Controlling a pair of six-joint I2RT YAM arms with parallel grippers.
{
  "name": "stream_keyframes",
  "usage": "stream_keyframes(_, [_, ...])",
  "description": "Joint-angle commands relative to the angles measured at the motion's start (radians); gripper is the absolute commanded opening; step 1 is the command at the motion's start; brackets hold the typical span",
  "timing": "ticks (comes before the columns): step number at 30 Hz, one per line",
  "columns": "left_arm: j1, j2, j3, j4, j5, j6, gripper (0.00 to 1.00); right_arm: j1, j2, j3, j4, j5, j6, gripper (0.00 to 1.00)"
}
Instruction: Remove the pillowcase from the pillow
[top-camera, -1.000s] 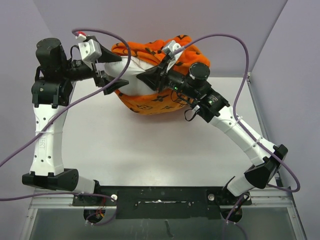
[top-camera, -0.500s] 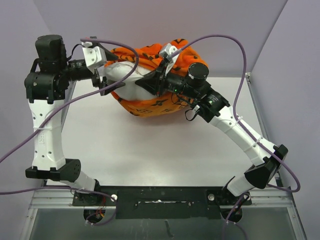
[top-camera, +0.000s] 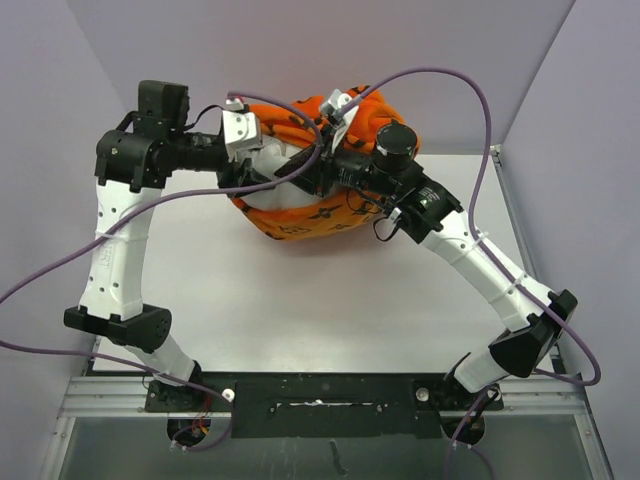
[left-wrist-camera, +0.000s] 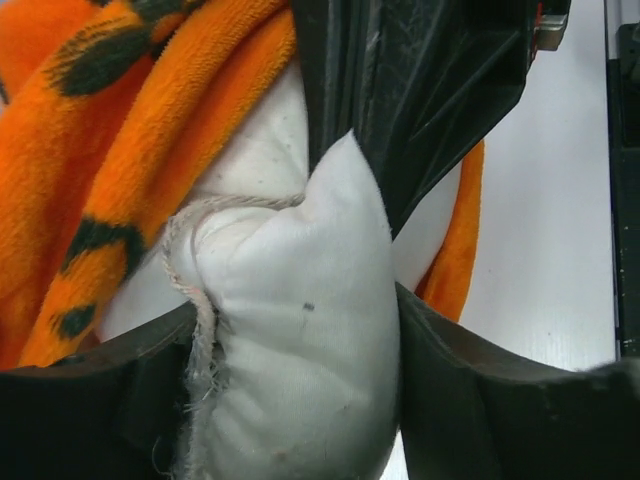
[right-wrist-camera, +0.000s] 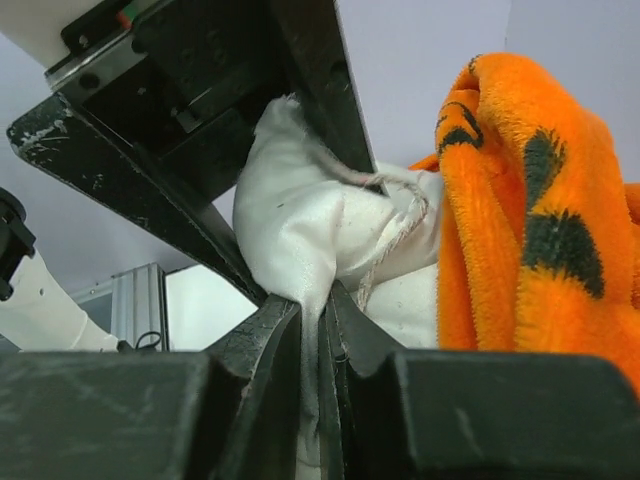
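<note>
The orange pillowcase (top-camera: 310, 215) with dark motifs hangs bunched in the air above the back of the table. It is drawn back from one white corner of the pillow (top-camera: 268, 162). My left gripper (top-camera: 270, 180) is closing on that plump corner (left-wrist-camera: 290, 300), and both fingers (left-wrist-camera: 480, 400) press into it. My right gripper (top-camera: 297, 170) is shut on a thin fold of the pillow (right-wrist-camera: 300, 210), right beside the left one. Orange pillowcase fabric (left-wrist-camera: 130, 130) hangs behind the corner in the left wrist view and sits at the right (right-wrist-camera: 520, 200) in the right wrist view.
The white table (top-camera: 250, 290) stretches from under the bundle to the black rail (top-camera: 320, 400) at the near edge. Purple walls close in at the back and sides. Purple cables (top-camera: 470, 90) loop over both arms. The two grippers' fingers nearly touch (left-wrist-camera: 420, 90).
My left arm has swung right onto the exposed pillow corner and its jaws are closing from wide open onto it. The right gripper has kept its grip and place.
</note>
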Motion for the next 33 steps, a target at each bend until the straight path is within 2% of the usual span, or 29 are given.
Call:
stream_keyframes(1, [-0.118, 0.038, -0.052, -0.013, -0.013, -0.040, 0.45, -0.011, -0.010, 0.070, 0.112, -0.025, 0.044, 0.00])
stream_keyframes(3, [-0.118, 0.045, -0.058, 0.000, -0.014, -0.098, 0.21, -0.035, -0.026, 0.051, 0.115, -0.028, 0.062, 0.00])
stream_keyframes(5, [-0.090, 0.047, -0.044, 0.032, -0.017, -0.142, 0.01, -0.086, -0.065, -0.001, 0.143, -0.018, 0.115, 0.01])
stream_keyframes(8, [-0.009, 0.027, -0.044, 0.155, -0.012, -0.228, 0.00, -0.203, -0.127, -0.064, 0.157, 0.030, 0.197, 0.10])
stream_keyframes(9, [0.013, 0.019, -0.036, 0.180, -0.018, -0.242, 0.00, -0.242, -0.142, -0.070, 0.134, 0.054, 0.204, 0.16])
stream_keyframes(12, [0.048, 0.006, -0.007, 0.193, -0.052, -0.239, 0.00, -0.292, -0.166, -0.023, -0.045, 0.133, 0.145, 0.47])
stream_keyframes(14, [0.052, -0.005, -0.002, 0.200, -0.088, -0.239, 0.00, -0.311, -0.159, 0.048, -0.175, 0.180, 0.097, 0.58])
stream_keyframes(16, [0.052, -0.012, 0.001, 0.208, -0.130, -0.246, 0.00, -0.335, -0.175, 0.070, -0.227, 0.201, 0.076, 0.64])
stream_keyframes(22, [0.052, -0.029, 0.017, 0.198, -0.165, -0.246, 0.00, -0.368, -0.239, 0.039, -0.326, 0.320, 0.005, 0.69])
stream_keyframes(28, [0.052, -0.045, 0.021, 0.203, -0.162, -0.252, 0.00, -0.368, -0.271, -0.040, -0.364, 0.354, -0.035, 0.73])
stream_keyframes(31, [0.052, -0.047, 0.022, 0.198, -0.165, -0.247, 0.00, -0.370, -0.295, -0.075, -0.348, 0.339, -0.028, 0.69])
stream_keyframes(33, [0.052, -0.047, 0.031, 0.193, -0.161, -0.247, 0.00, -0.378, -0.299, -0.084, -0.341, 0.313, -0.011, 0.63])
